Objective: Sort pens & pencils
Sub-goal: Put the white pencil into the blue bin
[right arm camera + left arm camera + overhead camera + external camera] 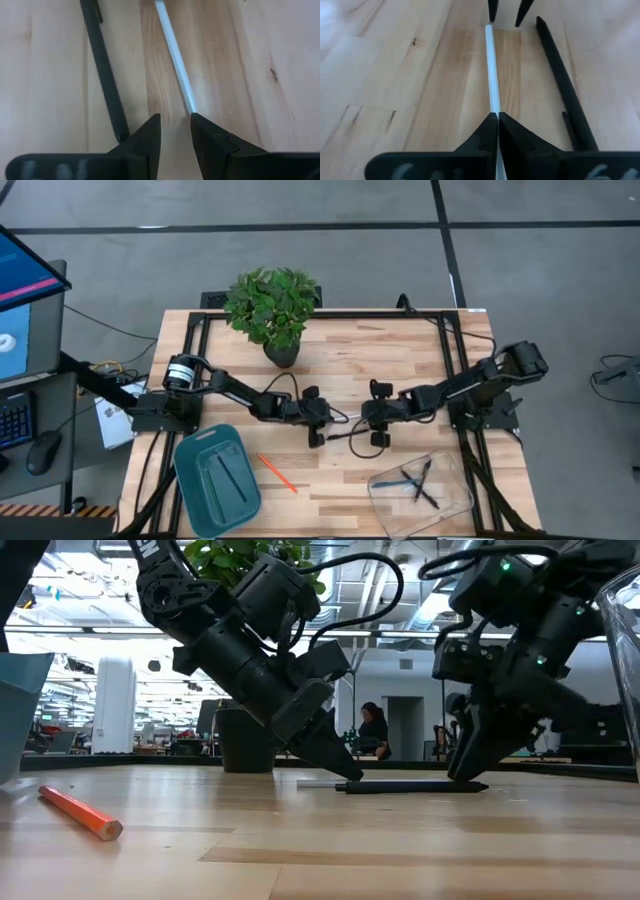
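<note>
A whitish pen lies flat on the wooden table at mid-table, and a black pen lies beside it. My left gripper is shut, its tips down on the whitish pen. From the opposite side my right gripper stands open at that pen's other end, which lies just in front of the gap, beside one finger; I cannot tell whether they touch. An orange pencil lies nearer the front. My left gripper sets its shut fingertips on the whitish pen partway along its length. The fingers slant down from the table's left and lie along the pen. The pen runs on under them and lies flat on the table.
A teal tray at the front left holds a dark pen. A clear container at the front right holds a blue and some black pens. A potted plant stands at the far edge.
</note>
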